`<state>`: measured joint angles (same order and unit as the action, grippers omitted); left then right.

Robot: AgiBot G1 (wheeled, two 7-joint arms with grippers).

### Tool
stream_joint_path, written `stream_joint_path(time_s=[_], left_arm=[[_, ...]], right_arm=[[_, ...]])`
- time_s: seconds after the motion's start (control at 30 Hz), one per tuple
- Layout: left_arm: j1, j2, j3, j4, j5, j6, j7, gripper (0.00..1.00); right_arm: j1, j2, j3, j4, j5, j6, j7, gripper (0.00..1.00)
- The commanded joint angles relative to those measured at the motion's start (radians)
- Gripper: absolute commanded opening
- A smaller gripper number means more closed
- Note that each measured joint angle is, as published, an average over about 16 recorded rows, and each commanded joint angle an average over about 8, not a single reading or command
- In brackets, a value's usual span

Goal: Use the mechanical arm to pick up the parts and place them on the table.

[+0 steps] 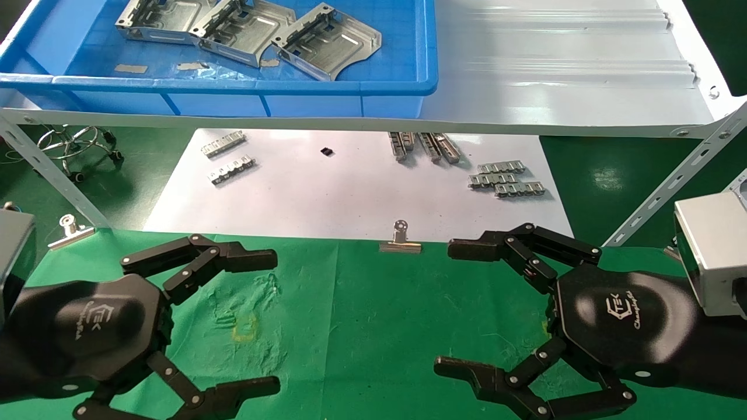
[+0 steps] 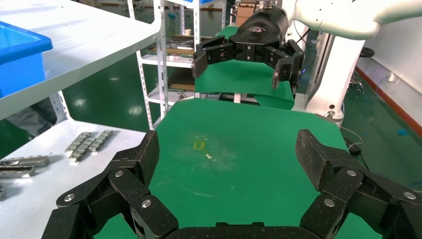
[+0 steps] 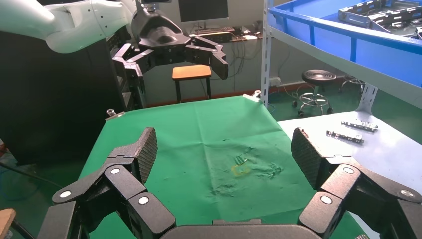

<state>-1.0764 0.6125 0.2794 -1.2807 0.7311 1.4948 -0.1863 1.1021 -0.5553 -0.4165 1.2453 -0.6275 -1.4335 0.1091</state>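
Parts [image 1: 327, 39], silvery ribbed plates in blue bin [image 1: 402, 87], both hands' fingers [image 1: 245, 256] spread

Before me, a blue bin [image 1: 397, 87] on the grey shelf [image 1: 560, 70]; toothed strips [image 1: 506, 179] on a white sheet [image 1: 350, 198] below.

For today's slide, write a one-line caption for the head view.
Both hands, left gripper and right gripper, hover open over the green table; three parts wait in the blue bin.

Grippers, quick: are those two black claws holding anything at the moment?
Left gripper: open, holding nothing, above the green table.
Right gripper: open, holding nothing, above the same table.
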Motion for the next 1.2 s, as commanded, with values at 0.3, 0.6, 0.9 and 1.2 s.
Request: stream_joint_path(time_s=[0.3,0.6,0.9,1.2], left_arm=[[0.0,0.0,0.0,0.0,0.0,0.0,0.0,1.0],[0.0,0.0,0.0,0.0,0.0,-0.001,0.0,1.0],[-0.025,0.024,-0.009,0.031,0.01,-0.069,-0.006,1.0],[-0.129,0.099,-0.006,0.101,0.058,-0.212,-0.03,1.0]], right_arm=[[0.0,0.0,0.0,0.0,0.0,0.0,0.0,0.98],[0.0,0.0,0.0,0.0,0.0,0.0,0.0,0.0],[0.0,0.0,0.0,0.0,0.0,0.0,0.0,0.0],[0.0,0.0,0.0,0.0,0.0,0.0,0.0,0.0]])
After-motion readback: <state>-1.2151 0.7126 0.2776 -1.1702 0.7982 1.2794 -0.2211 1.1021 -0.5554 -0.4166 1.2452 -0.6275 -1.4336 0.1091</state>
